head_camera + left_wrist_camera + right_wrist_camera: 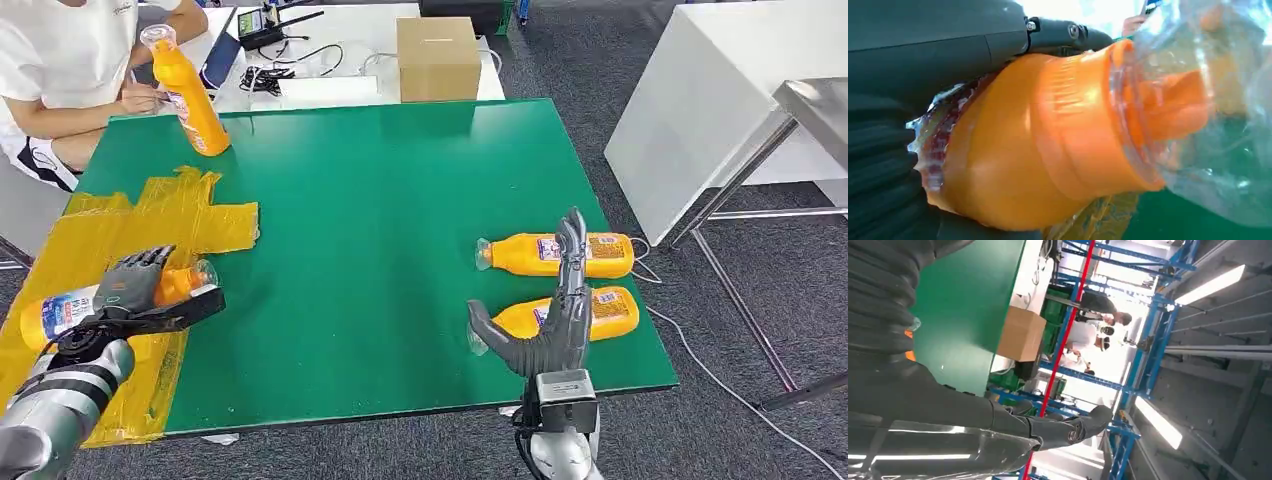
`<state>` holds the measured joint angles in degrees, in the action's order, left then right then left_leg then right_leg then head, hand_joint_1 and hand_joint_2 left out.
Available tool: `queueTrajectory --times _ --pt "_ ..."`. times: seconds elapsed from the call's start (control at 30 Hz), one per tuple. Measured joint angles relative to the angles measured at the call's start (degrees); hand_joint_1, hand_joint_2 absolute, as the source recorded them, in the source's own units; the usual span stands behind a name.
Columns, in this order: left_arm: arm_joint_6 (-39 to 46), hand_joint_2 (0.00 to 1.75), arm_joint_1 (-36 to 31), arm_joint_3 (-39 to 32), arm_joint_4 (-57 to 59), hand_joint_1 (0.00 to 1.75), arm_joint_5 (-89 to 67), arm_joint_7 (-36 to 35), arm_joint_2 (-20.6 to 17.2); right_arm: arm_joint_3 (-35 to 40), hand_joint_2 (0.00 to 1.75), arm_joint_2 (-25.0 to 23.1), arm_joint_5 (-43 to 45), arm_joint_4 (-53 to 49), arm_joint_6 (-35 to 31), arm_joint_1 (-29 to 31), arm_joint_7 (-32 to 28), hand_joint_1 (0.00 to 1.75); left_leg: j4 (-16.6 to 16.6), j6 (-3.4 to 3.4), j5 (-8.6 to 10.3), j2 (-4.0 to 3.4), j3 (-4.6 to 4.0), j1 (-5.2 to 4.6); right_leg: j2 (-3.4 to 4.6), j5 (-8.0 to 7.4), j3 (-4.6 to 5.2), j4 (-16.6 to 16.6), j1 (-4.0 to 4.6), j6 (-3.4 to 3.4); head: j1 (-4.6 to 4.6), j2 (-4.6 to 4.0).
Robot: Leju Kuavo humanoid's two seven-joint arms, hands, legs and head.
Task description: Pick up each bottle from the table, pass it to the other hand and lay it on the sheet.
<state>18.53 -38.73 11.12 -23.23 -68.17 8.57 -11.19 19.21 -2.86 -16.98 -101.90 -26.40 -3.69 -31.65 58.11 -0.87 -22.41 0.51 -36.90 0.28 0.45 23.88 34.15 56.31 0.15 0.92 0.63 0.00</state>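
Two bottles (556, 254) lie on their sides on the green table (380, 250) just past my right hand (548, 318), whose fingers are spread and empty. My left hand (135, 290) grips a third bottle (70, 311) over the yellow sheet (190, 215). Full of orange drink, it likely feels heavy and slick; I would grasp around the labelled middle, not the clear cap.

- An orange bottle (75, 308) lies on its side over the yellow sheet (190, 215), clear cap toward the table's middle.
- Two more bottles (555, 254) (610, 312) lie side by side near the right edge.
- A fourth bottle (190, 95) stands tilted at the far left corner.
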Motion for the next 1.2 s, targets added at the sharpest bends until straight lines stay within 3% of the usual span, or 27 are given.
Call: queueTrajectory --times 0.77,1.07,1.2 --pt "-0.26 1.75 2.32 -3.87 -0.31 0.00 5.81 3.83 1.97 0.00 1.75 -0.07 0.57 0.52 -0.76 0.06 0.17 0.00 -0.02 0.00 -0.02 0.04 0.31 -0.03 -0.06 0.01 -0.32 0.00 0.00 0.01 0.00 0.00" --pt "1.20 1.75 4.85 -7.41 -3.52 0.00 16.49 12.03 3.63 0.00 1.75 -0.07 0.44 0.70 -1.33 -0.04 0.24 0.00 -0.02 -0.01 -0.01 0.04 0.29 -0.03 -0.08 0.01 -0.25 -0.01 -0.02 0.01 0.00 0.00" --pt "-4.07 1.75 8.31 -7.82 -11.30 0.00 26.39 15.65 5.18 -0.33 1.75 -0.13 -0.20 0.70 -1.81 -0.71 0.78 0.00 -0.01 -0.01 -0.01 0.02 0.21 -0.03 -0.07 0.01 -0.19 -0.01 -0.03 0.01 0.00 0.00"
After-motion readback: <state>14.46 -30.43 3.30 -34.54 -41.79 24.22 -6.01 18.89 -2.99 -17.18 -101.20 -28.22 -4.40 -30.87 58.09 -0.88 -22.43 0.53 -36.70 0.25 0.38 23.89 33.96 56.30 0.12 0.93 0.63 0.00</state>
